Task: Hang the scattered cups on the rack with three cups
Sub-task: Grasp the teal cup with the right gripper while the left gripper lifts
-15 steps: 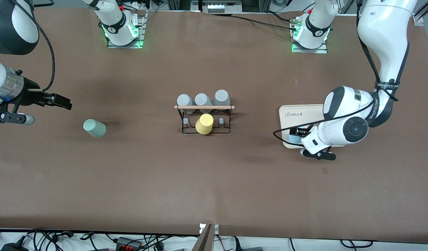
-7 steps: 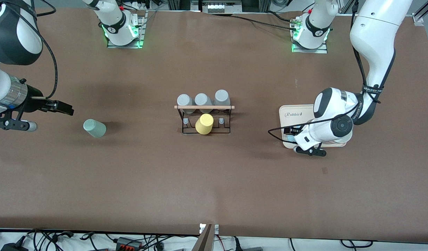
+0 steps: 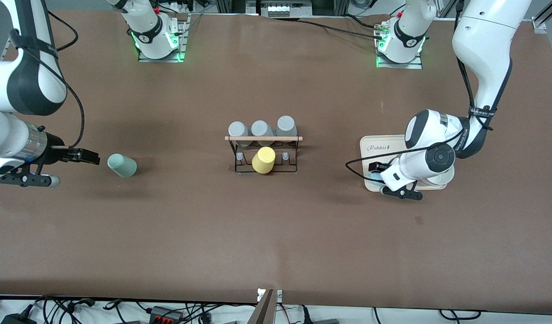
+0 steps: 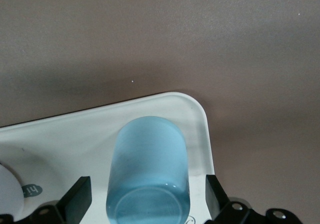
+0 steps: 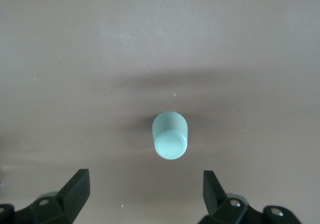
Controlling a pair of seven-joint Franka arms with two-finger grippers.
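Your left claw (image 4: 145, 199) is spread around the blue cup (image 4: 148, 171) on the tray (image 4: 65, 144), right claw (image 5: 145, 194) spread, short of the mint cup (image 5: 170, 135) on the table (image 3: 276, 234); off-centre closing could tip either.

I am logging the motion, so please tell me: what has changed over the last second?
The right gripper moved closer to the mint-green cup, jaws open. The left gripper shifted slightly over the cream tray, jaws open around the light blue cup. Both cups and the rack stayed put.
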